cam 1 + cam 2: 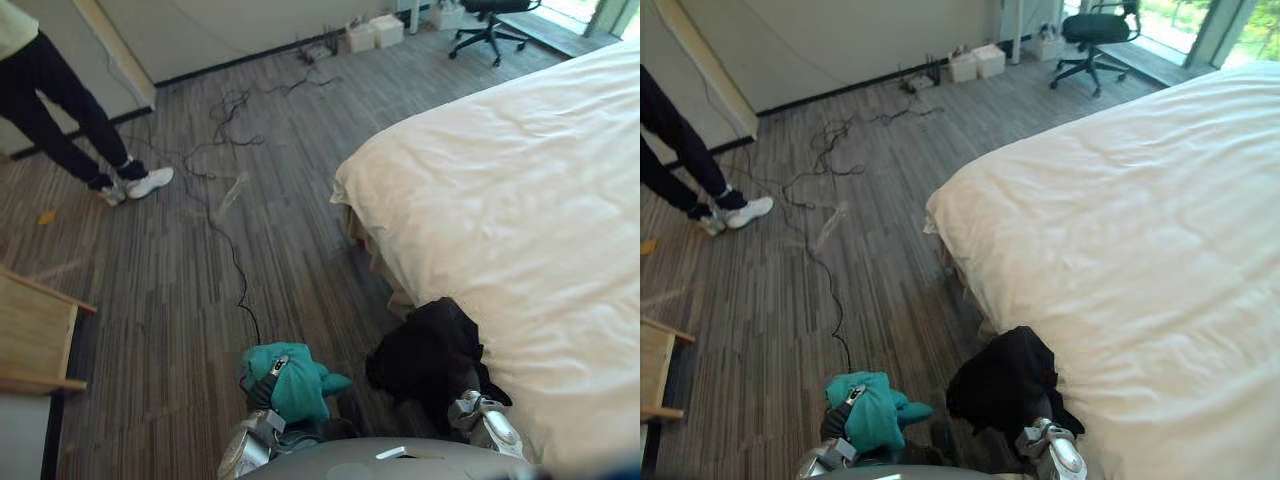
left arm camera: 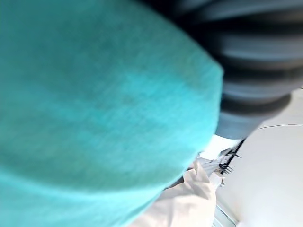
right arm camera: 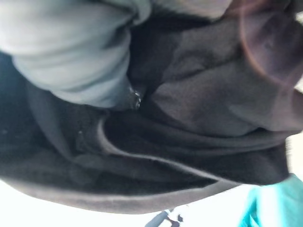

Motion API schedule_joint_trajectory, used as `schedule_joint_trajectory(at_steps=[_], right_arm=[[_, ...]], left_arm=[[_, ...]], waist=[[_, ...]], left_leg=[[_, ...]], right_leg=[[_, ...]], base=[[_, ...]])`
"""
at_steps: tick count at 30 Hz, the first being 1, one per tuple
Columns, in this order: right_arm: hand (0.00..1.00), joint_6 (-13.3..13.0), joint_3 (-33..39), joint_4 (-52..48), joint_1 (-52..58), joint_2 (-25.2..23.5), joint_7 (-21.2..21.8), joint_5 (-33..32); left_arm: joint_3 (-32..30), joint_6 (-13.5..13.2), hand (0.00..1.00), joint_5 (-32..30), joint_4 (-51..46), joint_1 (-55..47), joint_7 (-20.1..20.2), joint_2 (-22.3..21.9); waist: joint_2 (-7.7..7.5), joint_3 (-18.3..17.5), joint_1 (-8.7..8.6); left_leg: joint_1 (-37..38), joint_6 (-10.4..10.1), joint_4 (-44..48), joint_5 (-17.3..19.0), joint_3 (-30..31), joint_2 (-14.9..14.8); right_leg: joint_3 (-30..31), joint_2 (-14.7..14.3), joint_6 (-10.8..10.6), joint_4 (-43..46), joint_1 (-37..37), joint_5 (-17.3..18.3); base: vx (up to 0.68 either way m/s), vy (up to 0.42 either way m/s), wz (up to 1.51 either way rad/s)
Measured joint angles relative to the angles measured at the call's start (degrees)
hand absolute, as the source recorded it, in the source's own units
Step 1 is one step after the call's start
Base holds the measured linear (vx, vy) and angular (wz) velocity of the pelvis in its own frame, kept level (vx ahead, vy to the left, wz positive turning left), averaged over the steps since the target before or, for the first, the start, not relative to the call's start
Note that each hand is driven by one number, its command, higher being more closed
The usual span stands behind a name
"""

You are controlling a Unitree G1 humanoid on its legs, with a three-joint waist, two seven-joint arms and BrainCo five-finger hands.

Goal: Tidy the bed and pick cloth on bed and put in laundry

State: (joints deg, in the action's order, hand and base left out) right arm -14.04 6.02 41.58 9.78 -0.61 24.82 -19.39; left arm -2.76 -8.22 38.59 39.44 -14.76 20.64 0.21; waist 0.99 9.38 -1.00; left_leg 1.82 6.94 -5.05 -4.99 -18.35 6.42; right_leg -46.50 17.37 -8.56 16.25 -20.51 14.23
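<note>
Teal cloth (image 1: pixel 290 385) draped our left hand (image 2: pixel 255 61), black cloth (image 1: pixel 430 350) our right hand (image 3: pixel 71 52), both off the smooth bed (image 1: pixel 520 200); we could not tell either grip; delivering them seemingly remained.

Crumpled teal cloth (image 1: pixel 297 382) lifted above the floor, bunched black cloth (image 1: pixel 430 350) beside it against the bed's (image 1: pixel 520 190) side edge, white cover lightly wrinkled

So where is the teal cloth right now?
Low and left of centre in the left eye view, the teal cloth is bunched on the left hand, just left of the black cloth beside the bed.
</note>
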Motion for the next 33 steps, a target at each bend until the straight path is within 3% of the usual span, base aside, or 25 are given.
schedule_joint_trajectory(at_steps=[3,5,7,8,10,11,12,13,14,15,17,26,27,33], right_arm=[[1.0,0.06,-1.07,-0.38,0.27,-1.13,-0.37,1.37],[1.0,0.02,-2.42,-1.53,1.04,-1.0,-0.81,1.87],[1.0,-0.55,-3.57,-2.78,1.04,-0.96,-1.17,3.08],[1.0,-1.21,-4.31,-2.82,1.24,-0.8,-1.54,3.98],[1.0,-1.47,-5.37,-2.82,1.91,-0.28,-2.18,4.52],[1.0,-1.98,-5.92,-3.0,2.42,-0.19,-3.01,4.44],[1.0,-3.01,-6.09,-2.83,2.58,-0.15,-3.52,4.25],[1.0,-3.31,-5.88,-2.48,3.0,0.26,-3.81,4.16],[1.0,-4.16,-5.8,-2.5,3.96,1.14,-3.91,3.82],[1.0,-5.02,-5.7,-2.49,4.06,1.61,-3.91,3.37],[1.0,-5.78,-4.15,-2.37,4.89,2.01,-3.8,1.33],[1.0,-5.7,-4.41,-4.7,5.92,0.79,-2.25,-1.32],[1.0,-4.44,-5.97,-2.83,7.4,1.48,0.41,-1.95],[1.0,-4.45,-5.97,-2.83,8.24,1.45,0.41,-1.95]], left_arm=[[0.69,0.0,1.0,-0.02,-0.08,-0.1,0.04,1.81],[1.17,-0.06,1.0,-0.16,-0.11,0.16,0.04,2.55],[1.54,-0.21,1.0,-1.09,-0.11,0.4,0.05,2.83],[1.81,-0.22,1.0,-1.11,-0.1,0.54,0.12,2.75],[2.18,-0.1,1.0,-1.26,-0.1,1.11,0.46,2.7],[2.66,0.05,1.0,-1.89,-0.22,1.75,1.34,3.21],[2.87,0.25,1.0,-2.22,-0.78,2.1,2.06,4.18],[3.18,0.58,1.0,-2.25,-0.68,2.23,2.06,3.96],[3.75,0.54,1.0,-2.26,-1.41,1.09,2.81,3.45],[3.87,0.71,1.0,-2.5,-1.38,0.62,3.26,3.49],[5.28,1.33,1.0,-3.63,-1.39,0.34,4.01,3.37],[5.57,0.4,1.0,-3.86,-2.57,0.13,6.9,3.88],[6.09,0.04,1.0,-4.41,-0.15,-2.07,8.06,2.76],[6.0,-0.12,1.0,-4.41,-0.15,-2.31,7.96,2.65]], waist=[[-0.66,0.51,0.17],[-0.65,0.6,0.67],[-0.36,0.77,0.55],[0.22,1.13,0.49],[1.56,1.86,0.21],[1.38,2.02,0.32],[-0.76,2.24,0.27],[-1.21,1.98,0.2],[-0.59,1.57,1.01],[-0.01,1.64,0.46],[-0.68,2.04,-0.09],[-2.44,0.85,0.67],[-0.61,-2.92,0.26],[-0.95,-2.7,0.2]], left_leg=[[1.6,0.17,-0.46,-0.24,4.89,-0.84],[1.98,0.32,-0.46,-0.1,6.91,-1.32],[2.47,0.32,-0.45,-0.1,9.35,-1.41],[3.07,0.28,-0.4,-0.06,10.97,-1.72],[2.71,-0.38,1.23,0.8,14.26,-2.93],[1.39,-1.21,2.28,1.6,16.2,-2.77],[1.15,-1.27,2.55,1.56,17.36,-1.48],[1.47,-1.63,2.42,1.42,17.88,-1.43],[1.46,-2.99,1.33,0.14,17.51,-2.25],[1.26,-3.51,0.81,-0.41,18.35,-2.43],[2.12,-4.39,-0.46,-1.33,19.26,-2.14],[3.87,-4.55,-0.48,-1.13,17.06,-2.53],[4.13,-4.27,-0.94,-0.68,15.63,-2.42],[4.14,-4.51,-0.94,-0.42,15.15,-2.52]], right_leg=[[0.47,0.4,1.53,7.22,0.19,-3.77],[0.98,0.74,1.75,8.43,1.06,-1.57],[2.69,1.3,3.66,8.92,3.49,-0.75],[5.33,0.82,5.63,9.33,5.74,0.57],[13.51,-3.02,5.45,6.49,9.13,1.53],[19.84,-5.8,5.32,2.09,11.64,1.28],[24.68,-6.65,5.37,-0.63,12.82,0.08],[24.18,-6.72,5.56,-0.97,12.74,0.68],[25.53,-8.03,5.25,-1.26,13.13,1.25],[27.14,-9.11,5.09,-1.16,13.15,1.81],[26.92,-9.38,5.63,-1.27,12.01,1.41],[30.16,-9.89,5.24,-2.55,9.83,-0.11],[34.69,-11.04,5.85,-6.99,7.89,0.1],[34.92,-11.07,5.86,-7.08,7.95,0.1]], base=[[0.17,-0.024,0.82],[0.18,-0.026,0.7],[0.14,-0.013,0.62],[0.08,-0.017,0.76],[0.02,-0.045,0.91],[-0.02,-0.107,1.04],[0.0,-0.142,1.05],[0.08,-0.129,0.59],[0.06,-0.164,0.29],[0.05,-0.147,0.33],[0.07,-0.124,0.41],[0.08,-0.056,0.01],[0.01,0.003,-0.04],[0.0,0.0,-0.03]])
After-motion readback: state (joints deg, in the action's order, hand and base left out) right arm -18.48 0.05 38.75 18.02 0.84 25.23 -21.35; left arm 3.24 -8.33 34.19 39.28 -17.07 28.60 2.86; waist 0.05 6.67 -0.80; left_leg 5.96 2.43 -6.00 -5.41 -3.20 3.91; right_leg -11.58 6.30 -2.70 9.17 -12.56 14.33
